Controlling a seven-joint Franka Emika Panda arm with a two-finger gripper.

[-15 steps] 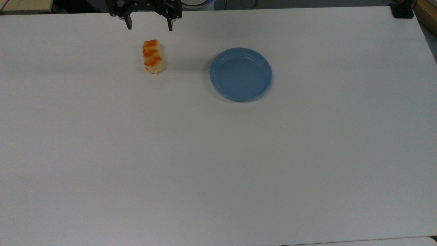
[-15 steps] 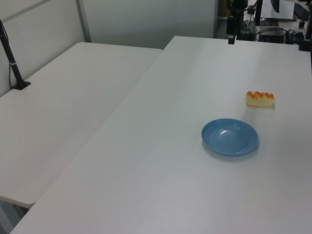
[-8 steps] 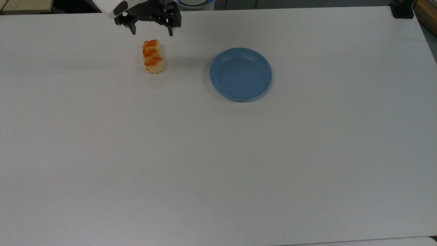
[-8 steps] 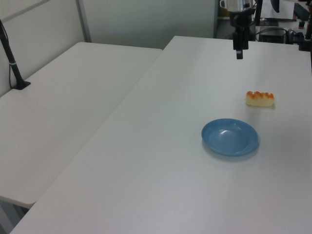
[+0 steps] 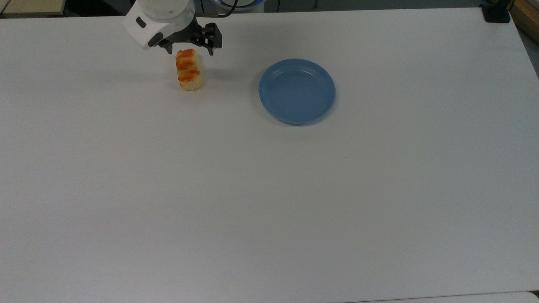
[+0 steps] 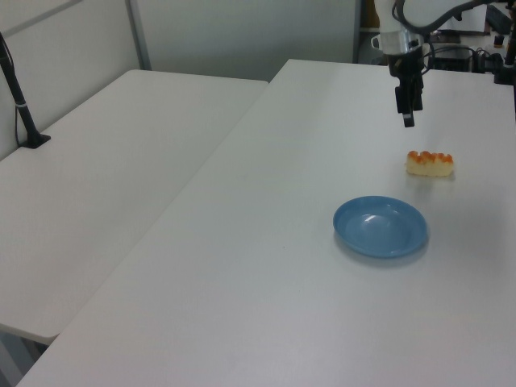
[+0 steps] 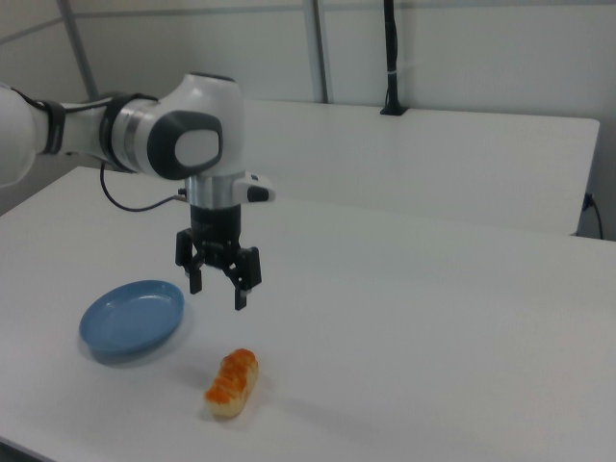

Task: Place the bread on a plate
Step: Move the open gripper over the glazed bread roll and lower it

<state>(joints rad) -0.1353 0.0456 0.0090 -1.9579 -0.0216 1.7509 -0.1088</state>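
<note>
Descending toward the bread point(image 5: 188, 69) at the top view's upper left, the pincer point(image 5: 190, 50) has arrived spread apart, empty; grasp comes next, the plate point(image 5: 297, 91) waiting.

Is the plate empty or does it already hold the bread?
Empty. The plate shows only its bare blue inside, and the bread lies on the table apart from it, with the open gripper above.

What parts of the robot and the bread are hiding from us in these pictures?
- Top view: the arm's white wrist covers part of the pincer; the picture's top edge cuts the arm off.
- Left view: the picture's top edge cuts the arm off above the pincer.
- Right view: the arm runs off the right view's left edge.
- Every view: the underside of the bread lies against the table.
</note>
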